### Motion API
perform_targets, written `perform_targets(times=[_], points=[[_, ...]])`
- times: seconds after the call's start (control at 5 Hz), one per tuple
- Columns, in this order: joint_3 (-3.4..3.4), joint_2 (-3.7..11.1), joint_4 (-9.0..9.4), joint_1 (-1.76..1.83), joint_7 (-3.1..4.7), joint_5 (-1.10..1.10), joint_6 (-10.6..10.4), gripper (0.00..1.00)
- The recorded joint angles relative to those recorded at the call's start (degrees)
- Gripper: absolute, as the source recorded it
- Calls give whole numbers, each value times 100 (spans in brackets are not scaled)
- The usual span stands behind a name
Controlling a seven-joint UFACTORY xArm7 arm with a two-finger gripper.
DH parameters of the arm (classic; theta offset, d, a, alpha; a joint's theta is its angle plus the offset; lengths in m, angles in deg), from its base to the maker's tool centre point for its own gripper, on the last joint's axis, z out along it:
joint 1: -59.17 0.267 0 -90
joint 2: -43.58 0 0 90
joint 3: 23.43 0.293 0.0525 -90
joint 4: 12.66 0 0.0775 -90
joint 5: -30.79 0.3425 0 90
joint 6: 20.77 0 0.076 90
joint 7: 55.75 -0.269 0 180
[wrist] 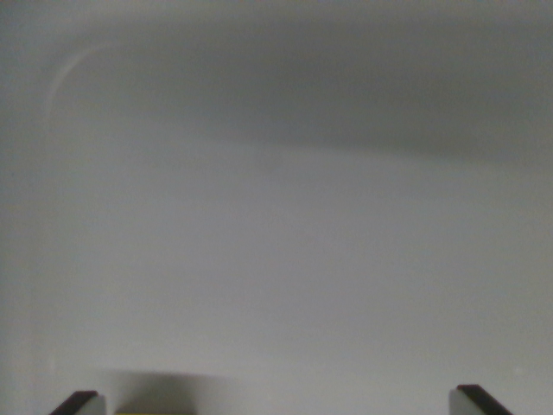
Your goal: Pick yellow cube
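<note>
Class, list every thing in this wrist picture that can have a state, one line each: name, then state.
gripper: open, fingertips wide apart at the bottom corners, nothing visibly clamped between them.
yellow sliver: at the bottom edge beside the left fingertip; too little shows to identify.
grey surface: bare, blurred, shadowed along the top.

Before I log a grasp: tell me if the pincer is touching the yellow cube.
Cannot tell. The wrist view shows the pincer wide open over a bare grey surface, with no cube clearly visible.
</note>
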Motion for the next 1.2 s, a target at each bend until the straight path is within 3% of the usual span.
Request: perform_targets(times=[0.2,0.4,0.6,0.8,1.0,1.2], points=[[70,103,198,68,-110,5,-257,0],[70,103,198,68,-110,5,-257,0],[133,196,378,130,-210,10,-492,0],[133,196,378,130,-210,10,-492,0],[196,289,558,193,-309,15,-726,0],[196,289,558,193,-309,15,-726,0]])
